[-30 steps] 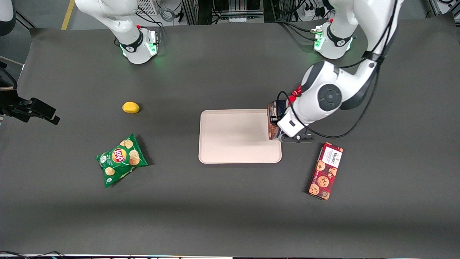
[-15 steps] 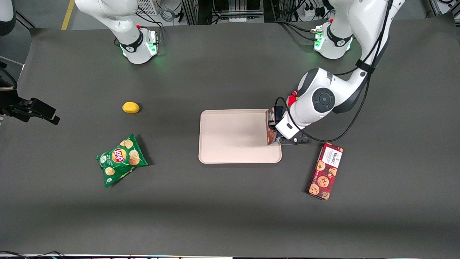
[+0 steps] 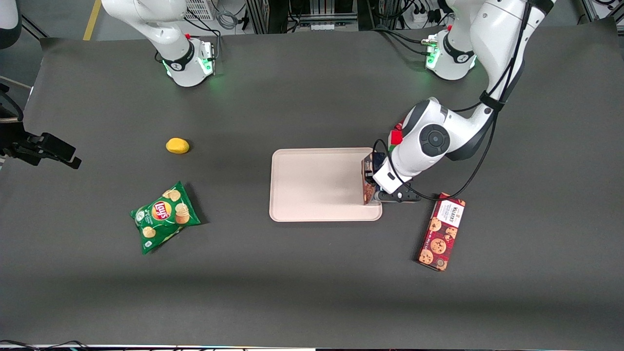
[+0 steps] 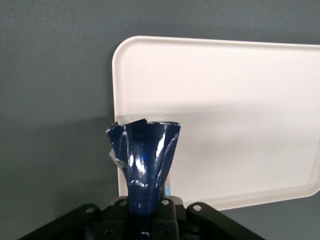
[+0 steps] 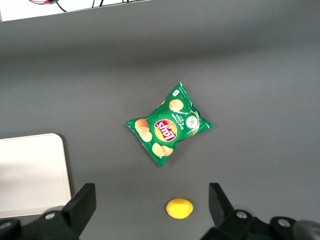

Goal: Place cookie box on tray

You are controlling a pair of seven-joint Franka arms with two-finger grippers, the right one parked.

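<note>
My left gripper (image 3: 376,191) is shut on the cookie box (image 3: 368,181), a dark navy carton with brown cookie pictures. It holds the box on end over the tray's edge at the working arm's end. The tray (image 3: 317,185) is pale pinkish-beige and bare. In the left wrist view the gripper (image 4: 145,212) pinches the navy box (image 4: 146,155), which is squeezed narrow between the jaws and flares out above the tray (image 4: 240,120). The box's lower end is close over the tray; I cannot tell whether it touches.
A longer red cookie box (image 3: 441,231) lies on the table beside the tray, toward the working arm's end and nearer the front camera. A green chips bag (image 3: 164,216) and a yellow lemon (image 3: 177,145) lie toward the parked arm's end.
My gripper has carried the cookie box along the tray's edge toward the front camera and lower. The arm's elbow has dropped. Nothing else has moved.
</note>
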